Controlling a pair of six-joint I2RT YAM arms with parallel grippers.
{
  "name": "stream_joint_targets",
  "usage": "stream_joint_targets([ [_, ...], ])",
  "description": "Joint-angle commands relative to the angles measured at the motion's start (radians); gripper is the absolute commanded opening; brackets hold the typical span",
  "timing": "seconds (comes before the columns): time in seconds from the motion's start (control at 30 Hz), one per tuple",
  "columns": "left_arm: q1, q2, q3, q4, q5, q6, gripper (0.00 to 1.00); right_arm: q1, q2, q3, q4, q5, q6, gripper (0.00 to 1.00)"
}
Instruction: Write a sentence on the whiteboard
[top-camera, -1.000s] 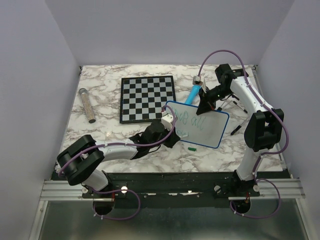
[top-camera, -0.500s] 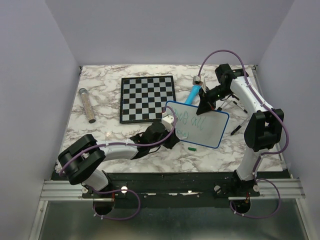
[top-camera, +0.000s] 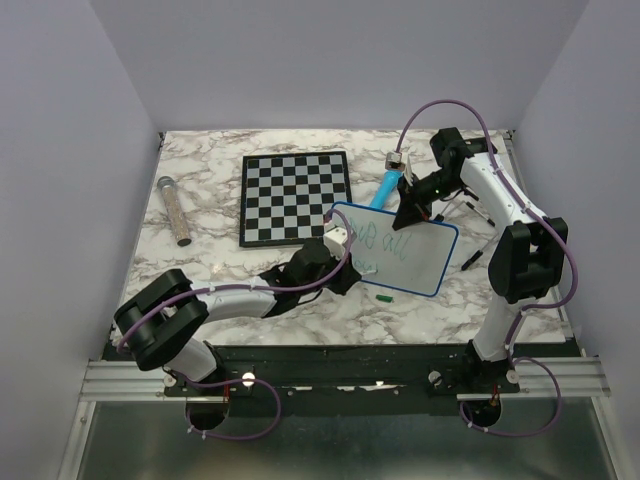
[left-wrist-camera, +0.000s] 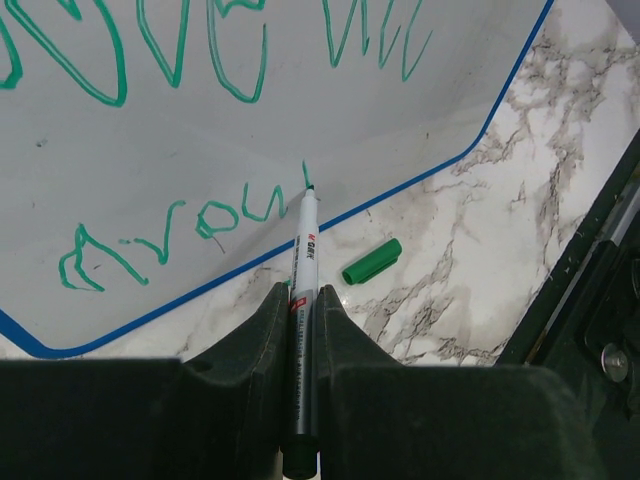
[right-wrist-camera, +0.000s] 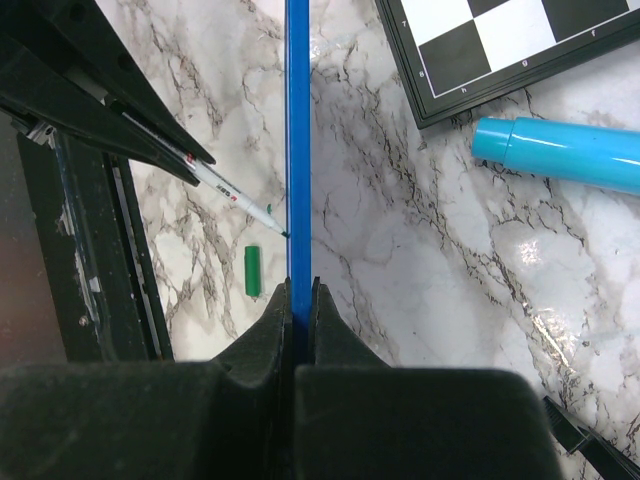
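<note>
The whiteboard (top-camera: 410, 255) with its blue rim is held tilted above the marble table, its far edge pinched in my right gripper (top-camera: 408, 212); the right wrist view shows the rim edge-on (right-wrist-camera: 298, 150) between the shut jaws. My left gripper (top-camera: 340, 262) is shut on a green marker (left-wrist-camera: 304, 260), its tip touching the board (left-wrist-camera: 250, 130) at the end of a lower row of green letters (left-wrist-camera: 160, 235). An upper row of the sentence (left-wrist-camera: 230, 50) runs above it. The marker also shows in the right wrist view (right-wrist-camera: 235, 200).
A green marker cap (left-wrist-camera: 371, 261) lies on the table just off the board's near edge, also in the top view (top-camera: 382, 297). A checkered board (top-camera: 295, 197), a light-blue tube (top-camera: 385, 188), a cork-filled cylinder (top-camera: 176, 210) and a black pen (top-camera: 470, 262) lie around.
My left gripper and marker have stayed at the lower row of writing. The right arm and the board have not moved.
</note>
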Motion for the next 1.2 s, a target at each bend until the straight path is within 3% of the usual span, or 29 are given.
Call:
stream_joint_targets([
  [0.0,0.009,-0.028,0.036,0.031,-0.039,0.005,0.00,0.002,0.003,-0.002,-0.013,-0.016,-0.018,0.00],
  [0.37,0.014,-0.031,0.040,0.014,-0.079,0.010,0.00,0.003,0.005,0.000,-0.013,-0.014,-0.018,0.01],
  [1.17,0.014,0.061,0.085,0.001,0.018,-0.006,0.00,0.002,0.005,0.000,-0.017,-0.014,-0.019,0.00],
])
